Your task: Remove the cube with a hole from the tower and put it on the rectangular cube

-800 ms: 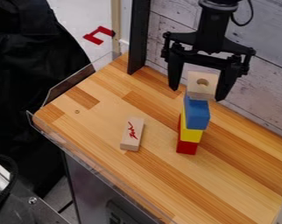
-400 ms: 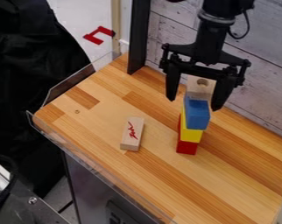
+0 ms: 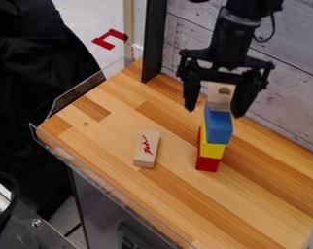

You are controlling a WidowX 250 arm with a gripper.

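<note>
At the near left corner there is a dark metal part [image 3: 45, 233], and a transparent strip [image 3: 108, 184] follows the near edge of the table [image 3: 110, 146]. Behind this strip, the rectangular wooden block [image 3: 146, 150] is lying flat on the table, with a red marking on its top. To the right of it, apart from it, the tower is standing. At its bottom is a red block [image 3: 208, 164], then a yellow block [image 3: 212, 151], then a blue block [image 3: 218, 127]. A thin piece of red is also visible at the left side of the yellow block. The cube with a hole [image 3: 220, 100] is on the top of the tower, above the blue block. The hand [image 3: 214, 113] is around this cube, open, with one finger at each side. At the left there is a gap between finger and cube; at the right I cannot tell if they touch. Farther back are a black post [image 3: 154, 44] and a wall of pale boards [image 3: 292, 53]
</note>
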